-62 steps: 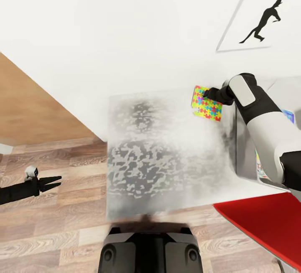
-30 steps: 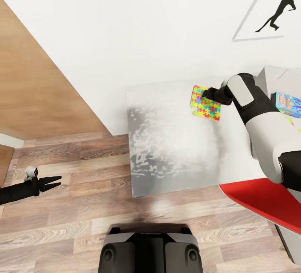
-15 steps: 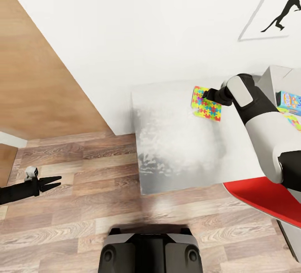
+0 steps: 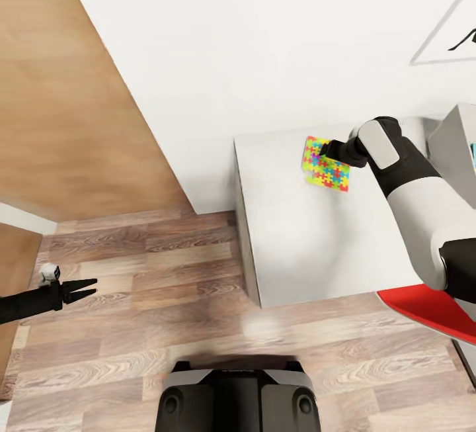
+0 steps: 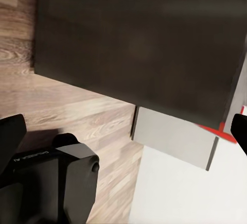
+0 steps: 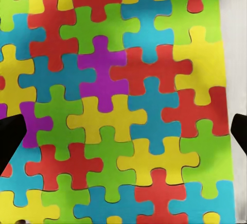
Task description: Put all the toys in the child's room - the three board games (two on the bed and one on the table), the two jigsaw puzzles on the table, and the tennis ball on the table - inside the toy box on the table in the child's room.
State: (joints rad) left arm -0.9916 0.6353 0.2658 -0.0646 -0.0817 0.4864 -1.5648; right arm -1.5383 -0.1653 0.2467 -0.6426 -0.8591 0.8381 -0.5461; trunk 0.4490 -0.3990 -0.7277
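A multicolour jigsaw puzzle (image 4: pixel 325 166) hangs tilted just above the table (image 4: pixel 304 247), near its far edge. My right gripper (image 4: pixel 328 149) is against the puzzle's face. In the right wrist view the jigsaw puzzle (image 6: pixel 118 80) is very close, and the right gripper (image 6: pixel 123 134) has a dark fingertip at each side of the picture, the left one over the puzzle's face. The grey toy box (image 4: pixel 456 144) stands at the table's right end, cut by the picture's edge. My left gripper (image 4: pixel 82 288) is open over the wood floor, far left of the table.
A brown wooden door (image 4: pixel 73 88) fills the left, next to the white wall. A red seat (image 4: pixel 430 309) juts in front of the table's right part. The left gripper (image 5: pixel 126 136) faces a dark panel (image 5: pixel 139 38), with my base (image 5: pixel 51 183) below. Plank floor (image 4: pixel 165 286) lies between.
The head view has swung left, so the table and toy box slid right and more door shows. The puzzle kept its place at my right gripper. Both arms hold their pose.
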